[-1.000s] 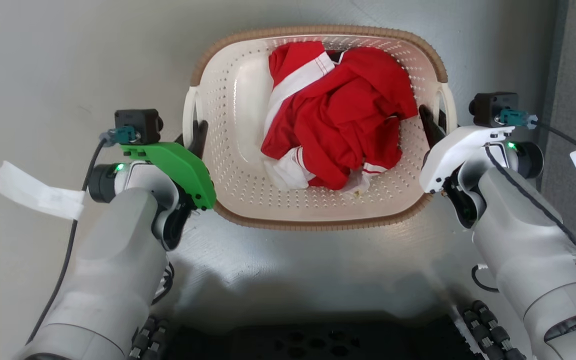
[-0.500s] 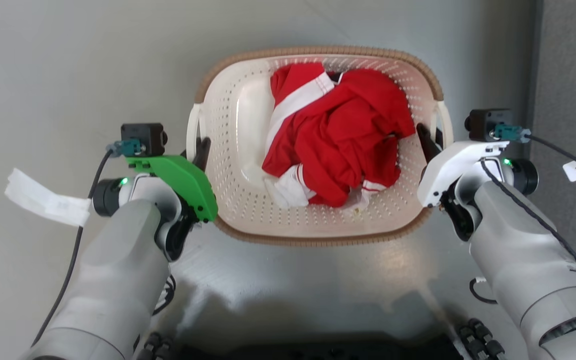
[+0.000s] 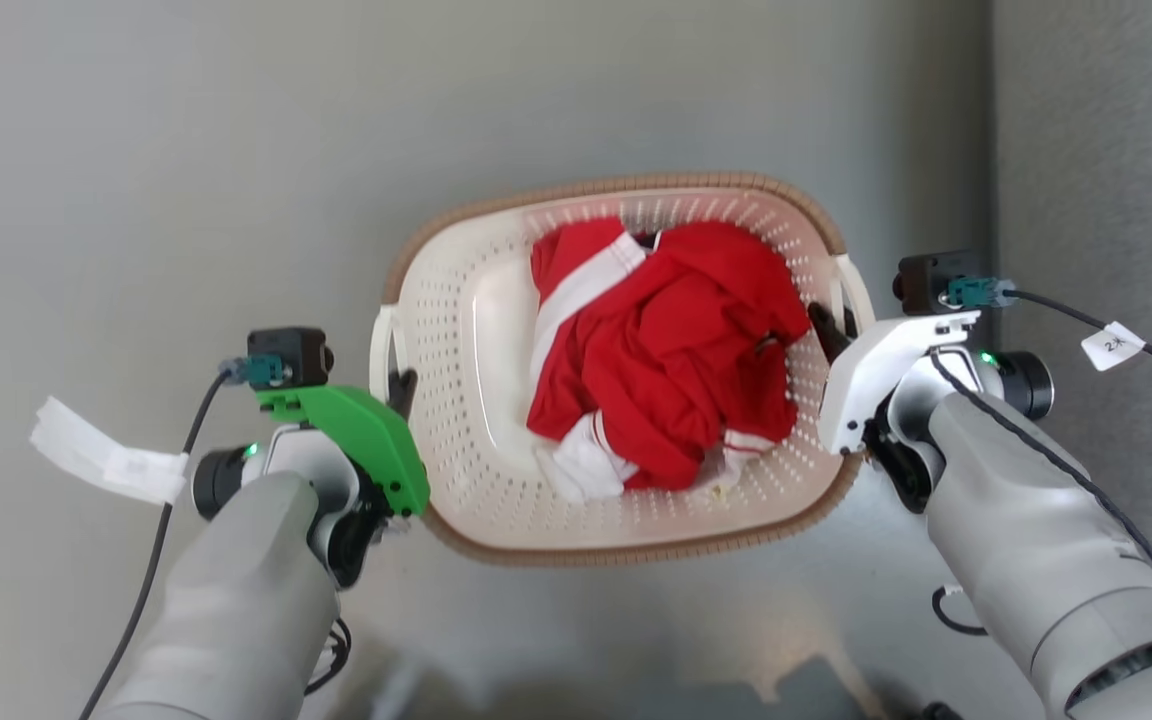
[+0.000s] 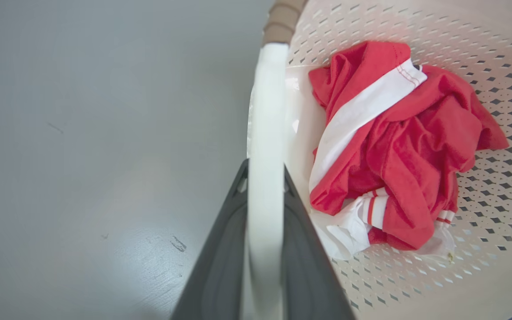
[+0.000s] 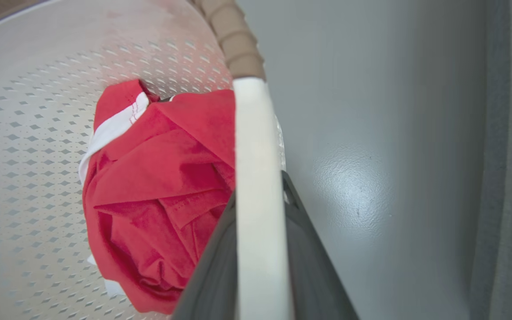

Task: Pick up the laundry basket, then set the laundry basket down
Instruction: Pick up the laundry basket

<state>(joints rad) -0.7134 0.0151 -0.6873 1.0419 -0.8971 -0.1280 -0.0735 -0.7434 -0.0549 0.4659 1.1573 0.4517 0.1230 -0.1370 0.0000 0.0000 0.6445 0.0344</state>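
Two holds matter most, one at each short end of the basket. Its long axis runs across us, from the left gripper to the right gripper, so it lies inward of both and neither arm is nearer. The left handle is a white bar that passes between the left jaws and on past the fingertips, in line with the fingers. Those jaws are clamped on it, one dark finger on each side. The right handle sits the same way in the right jaws, which are closed on it too.

We judge the basket is held between the arms over the grey floor. Whether its base is off the floor we cannot tell for sure.

Inside lies a crumpled heap of red and white clothes, piled toward the right end and against the wall by the right gripper. The left part of the bottom is bare.

To set it down, we judge both arms must lower together. Otherwise the fuller right end may dip and a bar could slide along its fingers.
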